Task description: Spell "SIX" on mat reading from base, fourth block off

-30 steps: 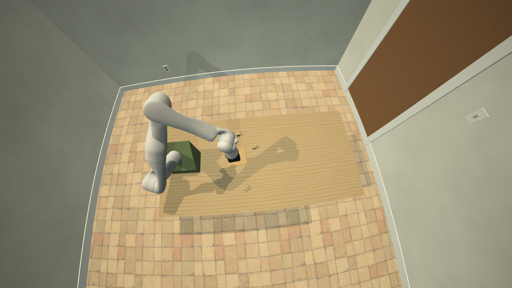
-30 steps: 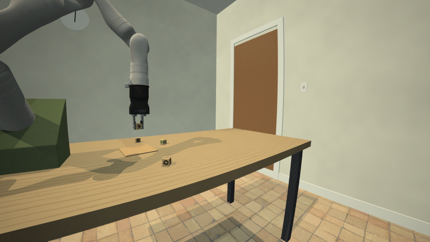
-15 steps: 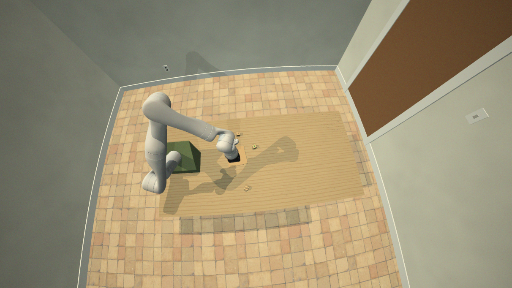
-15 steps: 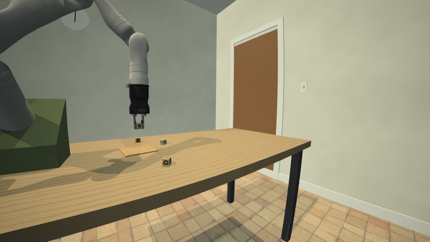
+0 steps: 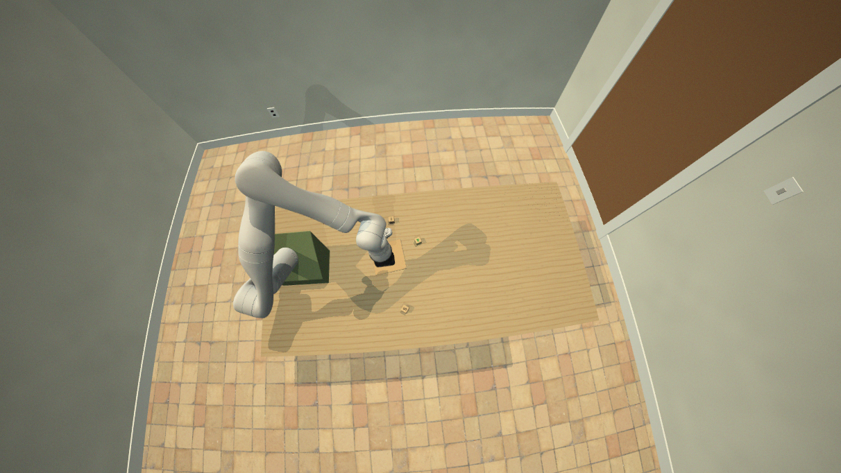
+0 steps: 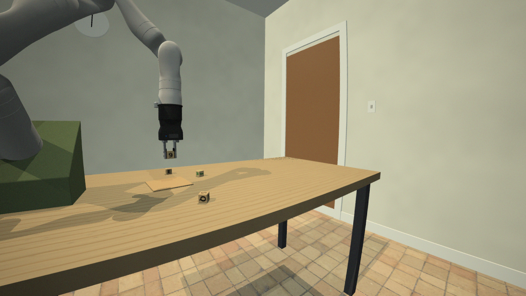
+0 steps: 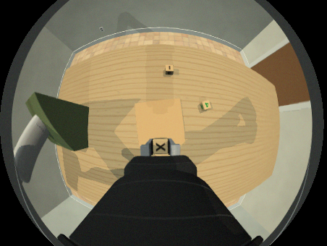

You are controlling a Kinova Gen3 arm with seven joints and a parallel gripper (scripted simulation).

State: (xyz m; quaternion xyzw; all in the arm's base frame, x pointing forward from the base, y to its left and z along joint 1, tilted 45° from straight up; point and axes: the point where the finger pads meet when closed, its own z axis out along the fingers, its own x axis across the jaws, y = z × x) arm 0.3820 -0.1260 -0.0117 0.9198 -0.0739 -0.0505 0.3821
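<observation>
My gripper [image 6: 169, 154] hangs well above the thin tan mat [image 6: 169, 183] and is shut on a wooden block. In the wrist view the block [image 7: 160, 147] shows an X on its upper face. The mat [image 7: 160, 121] lies flat on the table with no block on it. A block with a dark letter [image 6: 168, 171] sits on the table just behind the mat. A block with a green mark [image 6: 199, 172] sits to its right, off the mat. A third block [image 6: 203, 196] lies nearer the front edge, off the mat. In the overhead view the gripper [image 5: 381, 257] covers part of the mat.
A big green box [image 6: 38, 165] stands at the left end of the table beside the arm's base. The table's right edge and a door [image 6: 312, 99] are far to the right.
</observation>
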